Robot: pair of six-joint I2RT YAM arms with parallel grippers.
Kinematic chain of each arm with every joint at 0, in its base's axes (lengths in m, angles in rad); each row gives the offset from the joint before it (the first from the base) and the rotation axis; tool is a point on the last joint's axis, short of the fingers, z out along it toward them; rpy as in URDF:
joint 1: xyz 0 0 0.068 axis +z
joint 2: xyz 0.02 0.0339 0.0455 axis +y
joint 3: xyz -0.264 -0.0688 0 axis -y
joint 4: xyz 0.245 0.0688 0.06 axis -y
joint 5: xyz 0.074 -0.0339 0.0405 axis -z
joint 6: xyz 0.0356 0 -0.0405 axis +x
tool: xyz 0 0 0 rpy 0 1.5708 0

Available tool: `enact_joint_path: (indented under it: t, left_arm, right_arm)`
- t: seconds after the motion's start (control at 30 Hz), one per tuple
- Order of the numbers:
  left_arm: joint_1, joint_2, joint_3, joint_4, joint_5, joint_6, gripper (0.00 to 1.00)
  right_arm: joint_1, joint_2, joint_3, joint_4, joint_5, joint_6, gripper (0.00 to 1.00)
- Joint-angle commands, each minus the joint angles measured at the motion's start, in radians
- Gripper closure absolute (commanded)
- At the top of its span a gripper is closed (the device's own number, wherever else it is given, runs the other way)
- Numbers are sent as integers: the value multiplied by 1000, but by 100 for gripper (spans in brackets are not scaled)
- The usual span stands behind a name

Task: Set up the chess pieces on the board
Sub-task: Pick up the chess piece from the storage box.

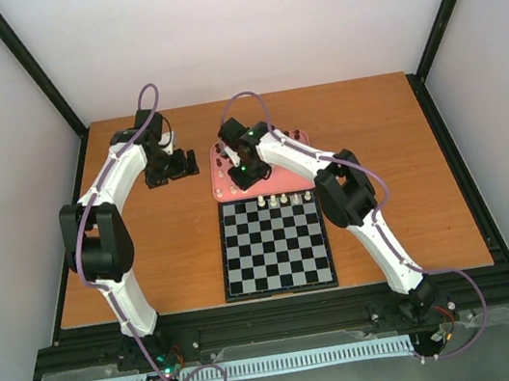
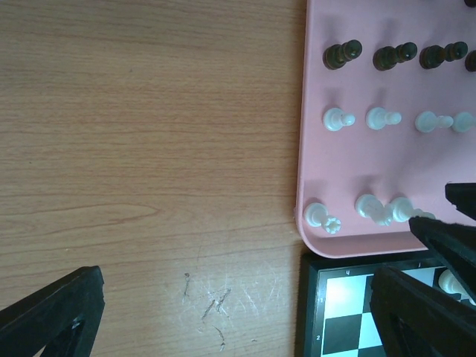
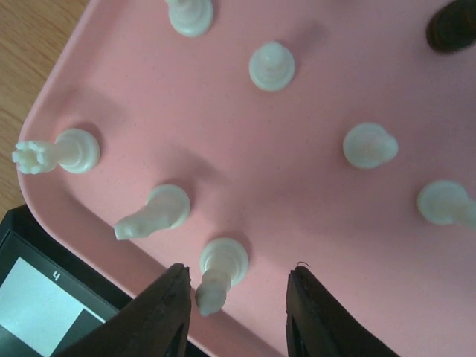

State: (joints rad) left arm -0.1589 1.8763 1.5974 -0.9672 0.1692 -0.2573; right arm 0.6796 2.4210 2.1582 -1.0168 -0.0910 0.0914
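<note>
Right gripper [image 3: 238, 274]: hanging low over the pink tray [image 3: 297, 186], at the corner next to the board [image 1: 275, 246]; jaws standing partly apart either side of one white piece [image 3: 218, 275], with a wider gap on one side, so nothing is looking gripped yet
Left gripper [image 2: 238, 312]: hovering over bare table [image 2: 149, 149] beside the tray, jaws wide, holding nothing
Risk 1: the piece is sitting off-centre between the jaws, so one finger may be reaching it first and tipping it or skidding it across the tray
Risk 2: a leaning white piece [image 3: 152, 212] is standing just beside the outer finger; a small drift sideways is likely to knock it
Risk 3: the target is tiny and rounded, so a pinch on the head may be squirting it out
Pieces, look: small cream-white figurines with round bases, plus dark pieces [image 2: 342, 53] in a row farther back on the tray
Pieces, location: most are standing on the tray; a few white ones [image 1: 281, 201] are lining the board's far edge
Board: lying flat, touching the tray's near edge
</note>
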Motion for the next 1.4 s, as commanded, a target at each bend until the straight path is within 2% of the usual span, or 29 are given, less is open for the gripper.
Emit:
enact_joint_path:
  t: [0.0,0.33,0.63,0.9,1.23,1.37]
  left_arm:
    - [1,-29,-2,5,9,-8,0]
    - [0,-24,-2,8,13,-10,0]
    - [1,-30,-4,9,11,-8,0]
    - [1,-32,1,8,9,-8,0]
    - [1,-39,-1,6,2,-8,0]
    - [1,-39,-2,7,0,-9,0]
  right_arm:
    - [-10,33,54,6,-13,2,66]
    - [-14,42,58,5,-43,-1,73]
    - [-15,42,62,-8,-48,-2,97]
    - [-15,-50,35,-12,-36,-7,97]
    - [38,-250,-201,17,-71,-53,97]
    - [61,-279,-277,33,-73,-55,97]
